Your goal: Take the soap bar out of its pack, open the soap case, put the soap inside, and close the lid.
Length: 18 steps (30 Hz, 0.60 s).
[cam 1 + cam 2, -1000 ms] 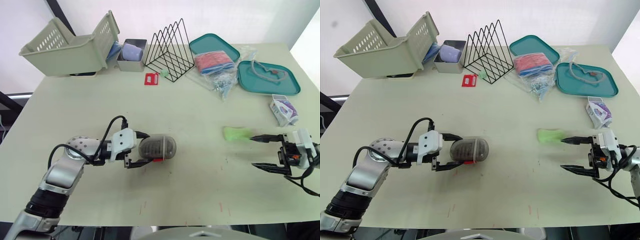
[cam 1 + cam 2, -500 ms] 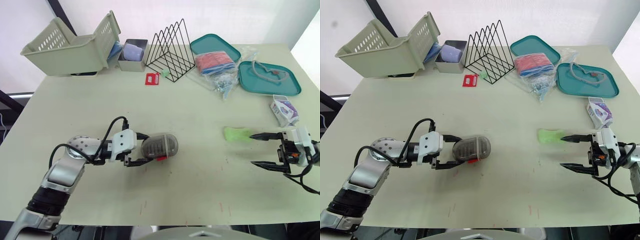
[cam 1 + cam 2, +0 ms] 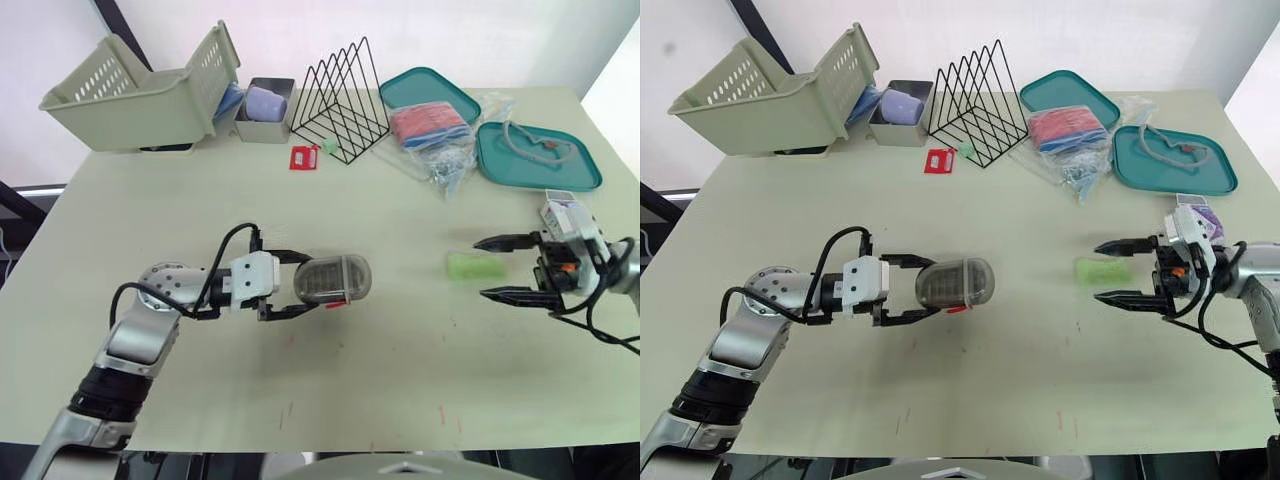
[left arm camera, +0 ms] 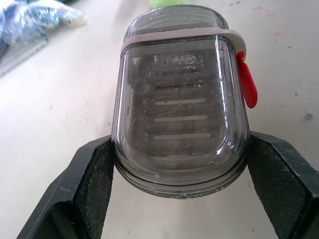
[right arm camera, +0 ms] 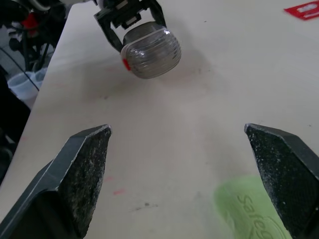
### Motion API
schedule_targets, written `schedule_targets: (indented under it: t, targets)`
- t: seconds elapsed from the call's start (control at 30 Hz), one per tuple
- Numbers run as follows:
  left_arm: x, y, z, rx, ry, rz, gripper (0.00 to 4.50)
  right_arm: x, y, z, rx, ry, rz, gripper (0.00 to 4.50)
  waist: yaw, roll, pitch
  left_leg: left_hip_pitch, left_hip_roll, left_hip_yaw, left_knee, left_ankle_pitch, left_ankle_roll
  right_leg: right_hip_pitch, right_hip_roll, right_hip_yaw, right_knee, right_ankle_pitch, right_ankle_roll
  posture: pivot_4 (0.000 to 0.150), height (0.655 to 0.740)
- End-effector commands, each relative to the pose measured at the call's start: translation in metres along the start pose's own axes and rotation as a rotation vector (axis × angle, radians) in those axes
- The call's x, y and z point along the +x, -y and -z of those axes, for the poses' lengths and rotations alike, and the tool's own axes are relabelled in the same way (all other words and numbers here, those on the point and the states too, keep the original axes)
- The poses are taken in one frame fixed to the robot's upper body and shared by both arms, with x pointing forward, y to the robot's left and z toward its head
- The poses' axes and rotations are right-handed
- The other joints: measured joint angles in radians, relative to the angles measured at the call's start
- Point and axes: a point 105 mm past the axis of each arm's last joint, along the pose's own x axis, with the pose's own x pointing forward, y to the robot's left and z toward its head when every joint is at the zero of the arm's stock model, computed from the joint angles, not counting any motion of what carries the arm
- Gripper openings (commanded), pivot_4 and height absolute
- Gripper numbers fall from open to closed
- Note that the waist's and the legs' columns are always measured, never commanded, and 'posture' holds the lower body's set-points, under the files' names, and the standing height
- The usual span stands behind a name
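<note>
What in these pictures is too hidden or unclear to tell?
Soap bar: right wrist view, lettering cut off by the picture's edge.
Soap pack: eye views, partly behind the right gripper, print too small.
Basket: eye views, its wall hides the contents.

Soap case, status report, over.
Left gripper shut on soap case, lid closed. Right gripper open just short of and above green soap bar on table. Soap pack beside right gripper, not obstructing.
</note>
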Motion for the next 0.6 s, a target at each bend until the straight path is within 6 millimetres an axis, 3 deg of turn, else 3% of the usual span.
schedule_targets:
  t: [0.03, 0.33, 0.6]
  targets:
    - [0.004, -0.008, -0.024, 0.12, 0.074, -0.039, 3.45, 0.017, -0.005, -0.021, 0.1, -0.009, -0.01, 4.5, 0.0, 0.0, 0.0, 0.0, 0.0, 0.0, 0.0, 0.0, 0.0, 0.0, 0.0, 0.0, 0.0, 0.0, 0.0, 0.15, 0.74]
    - [0.015, -0.012, -0.042, 0.201, 0.142, -0.084, 3.45, 0.053, -0.013, -0.042, 0.443, -0.02, -0.034, 4.5, 0.001, 0.0, 0.0, -0.001, 0.0, -0.001, 0.0, 0.0, 0.0, 0.0, 0.0, -0.001, 0.0, 0.0, 0.0, 0.15, 0.74]
    - [0.024, -0.009, -0.05, 0.233, 0.166, -0.088, 3.45, 0.076, -0.023, -0.049, 0.544, -0.016, -0.073, 4.5, 0.001, 0.0, 0.0, -0.002, 0.0, -0.002, 0.0, 0.0, 0.0, -0.001, 0.0, -0.002, 0.0, 0.0, 0.0, 0.15, 0.74]
